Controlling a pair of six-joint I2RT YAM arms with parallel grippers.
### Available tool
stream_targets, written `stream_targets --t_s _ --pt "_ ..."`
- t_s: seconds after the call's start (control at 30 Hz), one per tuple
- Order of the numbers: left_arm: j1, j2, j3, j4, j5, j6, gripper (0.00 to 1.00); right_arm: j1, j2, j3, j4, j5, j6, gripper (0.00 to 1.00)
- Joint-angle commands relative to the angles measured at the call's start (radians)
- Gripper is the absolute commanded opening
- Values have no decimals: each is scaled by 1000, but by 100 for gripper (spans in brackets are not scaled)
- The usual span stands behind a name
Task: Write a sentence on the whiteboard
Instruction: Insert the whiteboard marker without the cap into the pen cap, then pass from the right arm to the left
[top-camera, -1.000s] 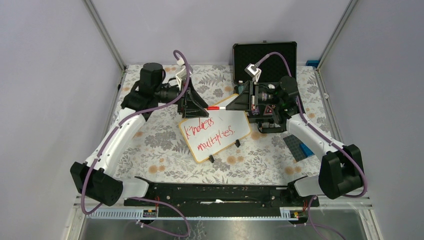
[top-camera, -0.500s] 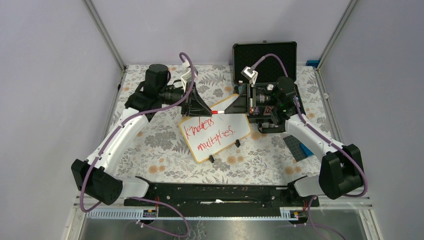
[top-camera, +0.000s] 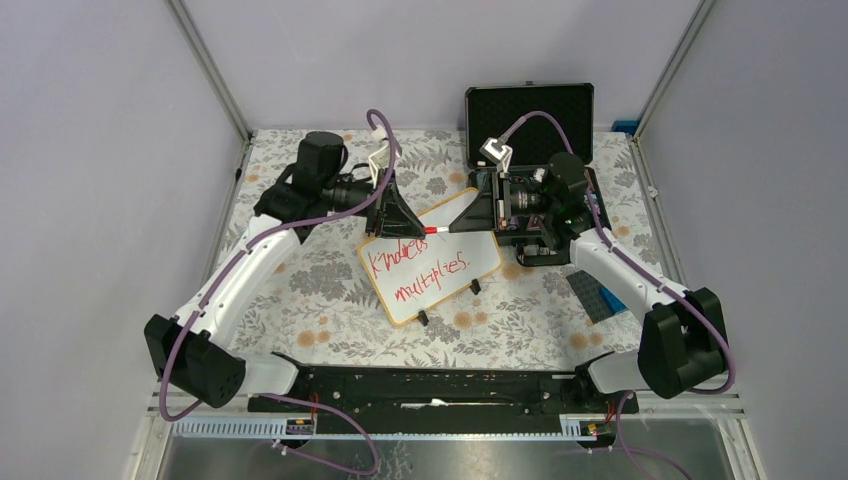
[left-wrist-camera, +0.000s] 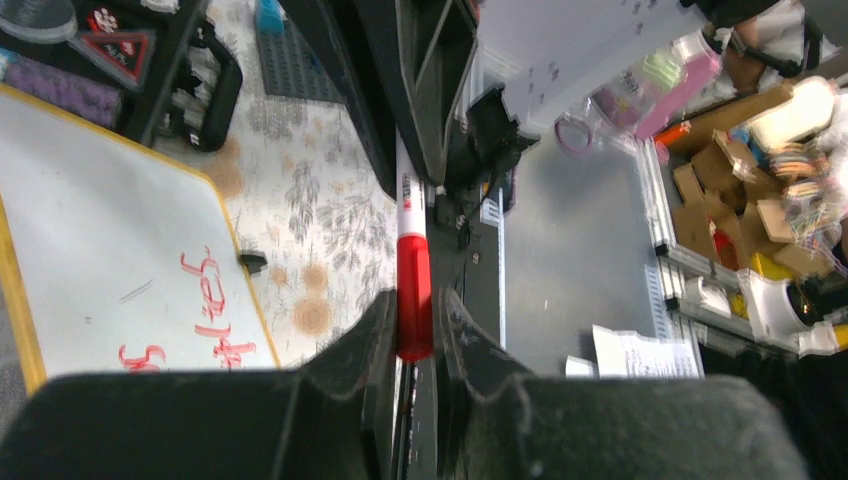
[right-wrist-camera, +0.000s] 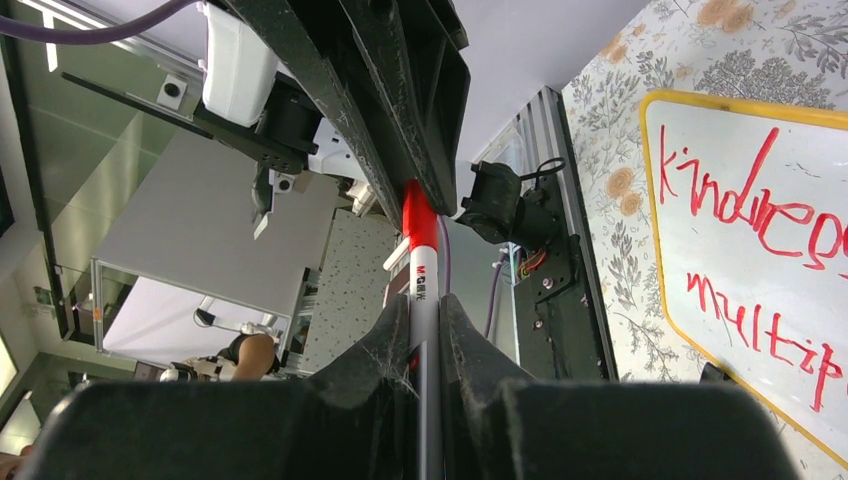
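Sentence (top-camera: 400, 255) on whiteboard (top-camera: 480, 250) looks done. L gripper (left-wrist-camera: 413, 325) pinches red cap (left-wrist-camera: 413, 285), R gripper (right-wrist-camera: 425, 335) pinches marker (right-wrist-camera: 424, 290): push coaxially, no twist.

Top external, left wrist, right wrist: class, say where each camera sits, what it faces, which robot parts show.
Top external: above, behind; looks down at whiteboard; left arm, right arm show.
Left wrist: on left arm; faces along marker; left hand shows.
Right wrist: on right arm; faces along marker; right hand shows.
Shared: both wrists see the marker and sentence.

The whiteboard (top-camera: 480, 250) bears the sentence (top-camera: 415, 268) "Kindness multiplies."
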Motion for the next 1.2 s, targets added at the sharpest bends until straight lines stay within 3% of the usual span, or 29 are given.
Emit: stream_targets --t_s 0.0,0.27,0.37,0.5,0.63,1.17 --pt "-62 24 36 93 -15 15 0 91 12 46 -25 33 -61 0" --pt "-72 28 36 110 -35 6 0 112 19 63 -58 30 -84 0" --pt "-72 24 90 -49 -121 165 29 102 9 81 -188 37 -192 0" --pt "-71 9 180 -261 -294 360 45 62 -5 106 -384 88 -344 0" --pt "-74 9 224 -386 -425 489 48 53 -5 153 -566 132 -500 0" --pt "-333 85 235 -414 -722 562 55 97 9 156 -676 129 -568 0"
